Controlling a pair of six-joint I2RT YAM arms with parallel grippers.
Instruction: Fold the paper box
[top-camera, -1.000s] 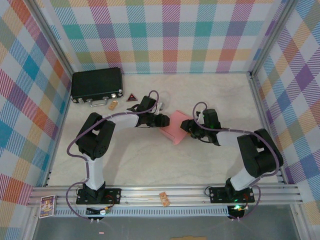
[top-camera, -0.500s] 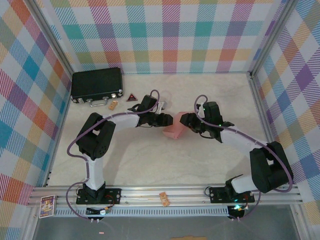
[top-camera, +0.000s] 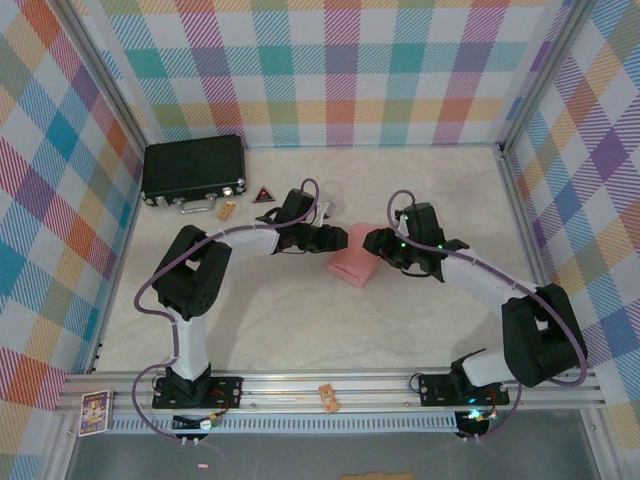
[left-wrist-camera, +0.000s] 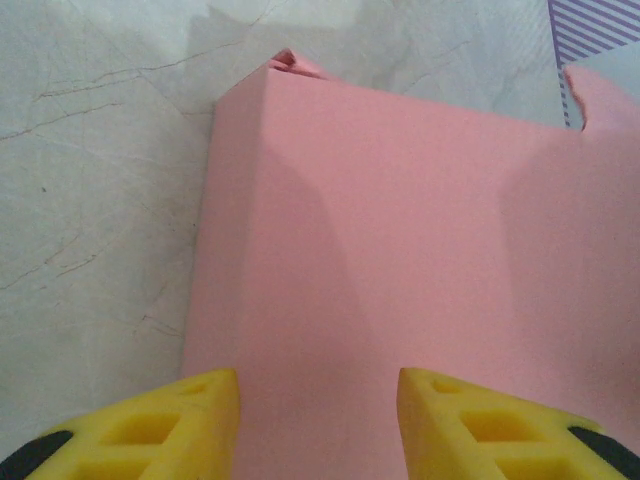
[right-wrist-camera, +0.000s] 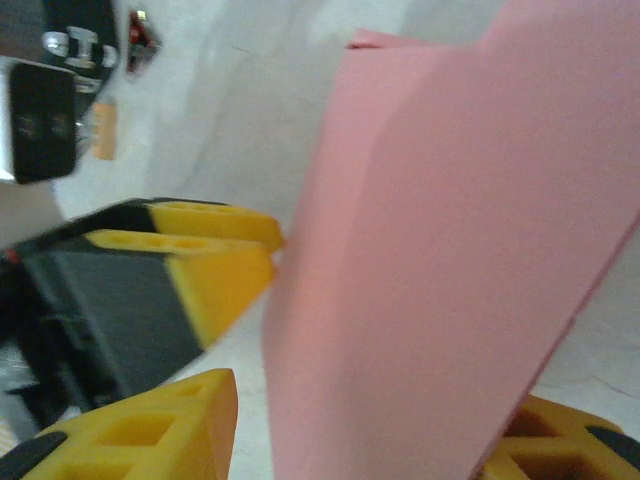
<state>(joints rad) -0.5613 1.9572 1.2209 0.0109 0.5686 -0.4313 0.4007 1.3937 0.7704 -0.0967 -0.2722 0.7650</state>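
Note:
The paper box (top-camera: 352, 263) is a salmon-pink card box lying on the table between my two arms. My left gripper (top-camera: 336, 238) is at its far left side. In the left wrist view its yellow fingertips (left-wrist-camera: 212, 398) stand apart and the box's flat face (left-wrist-camera: 400, 230) spreads out just beyond them; the left gripper (left-wrist-camera: 320, 400) is open. My right gripper (top-camera: 372, 243) is at the box's far right corner. The right gripper (right-wrist-camera: 370, 440) straddles a pink panel (right-wrist-camera: 450, 250), open, with a strip of table between the left finger (right-wrist-camera: 180, 420) and the card.
A black case (top-camera: 194, 170) with metal latches lies at the back left, with a red triangle (top-camera: 264, 195) and a small orange tag (top-camera: 226, 210) beside it. Checked walls close in three sides. A small card (top-camera: 329, 398) rests on the front rail.
My right arm has reached forward and its gripper moved up toward the box's far corner, jaws widening. The box has shifted and looks narrower. The left gripper barely moved and opened slightly.

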